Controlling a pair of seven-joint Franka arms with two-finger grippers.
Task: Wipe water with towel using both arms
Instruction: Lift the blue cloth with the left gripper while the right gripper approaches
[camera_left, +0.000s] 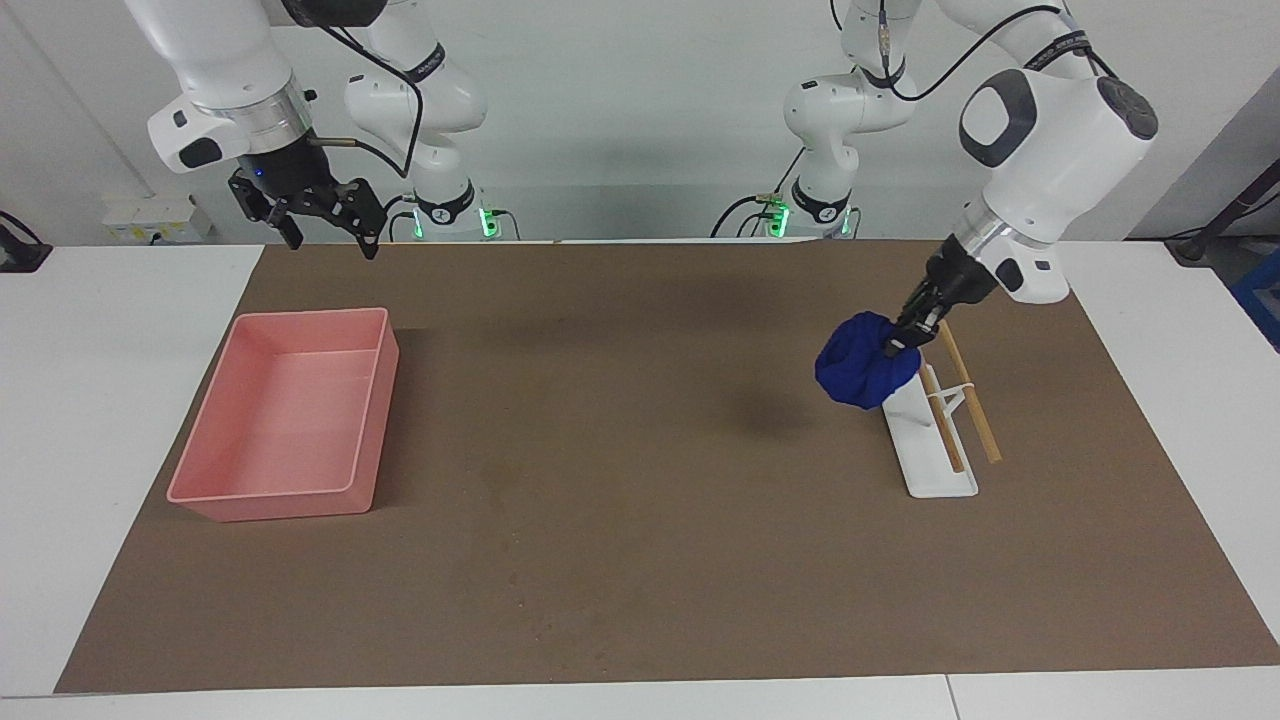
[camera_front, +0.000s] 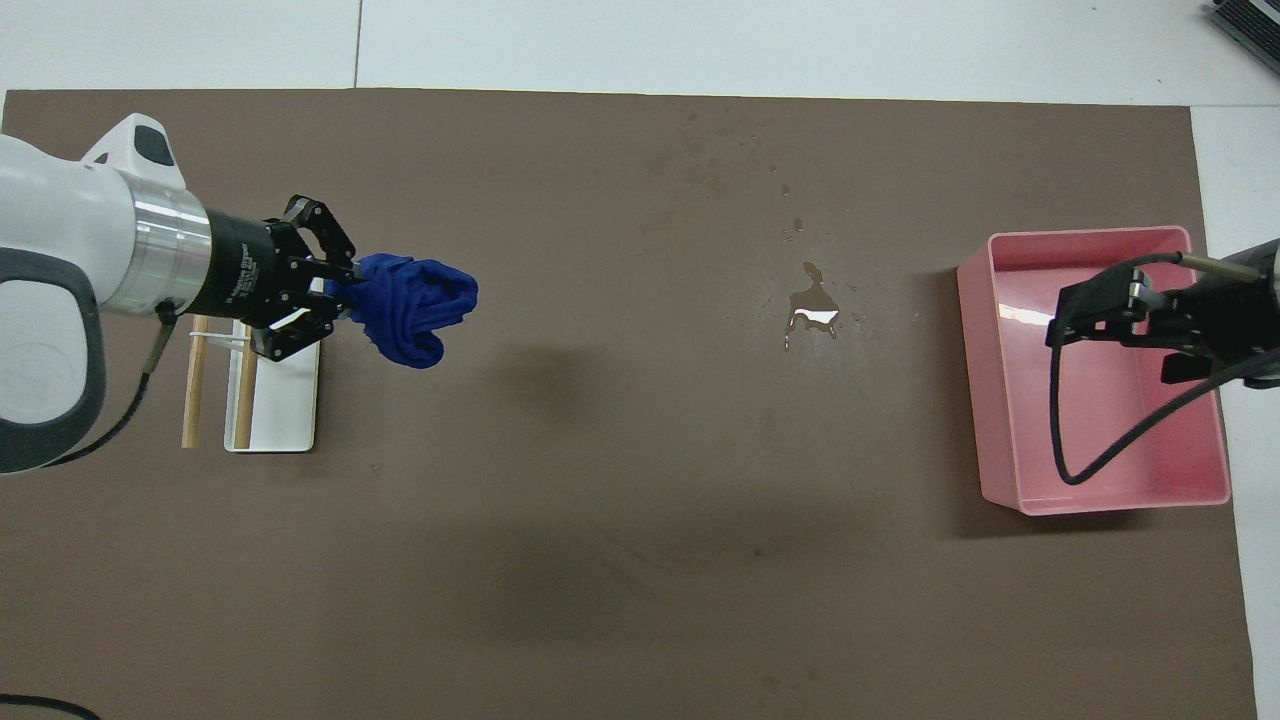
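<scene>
Towel (camera_left: 862, 362), blue and bunched, hangs pinched in left pincer (camera_left: 905, 342) over the white rack (camera_left: 935, 452) with its wooden rods, toward the left arm's end of the desk (camera_front: 600, 600). Water (camera_front: 812, 312) lies as a small puddle on the brown mat, between rack and pink tray (camera_left: 200, 470). Right pincer (camera_left: 325, 215), fingers spread, waits raised over the tray.

One camera sits high across the table, facing both robots; another looks steeply down from above their end (half a turn apart). Both share the brown mat (camera_left: 640, 560) (camera_front: 640, 600).
</scene>
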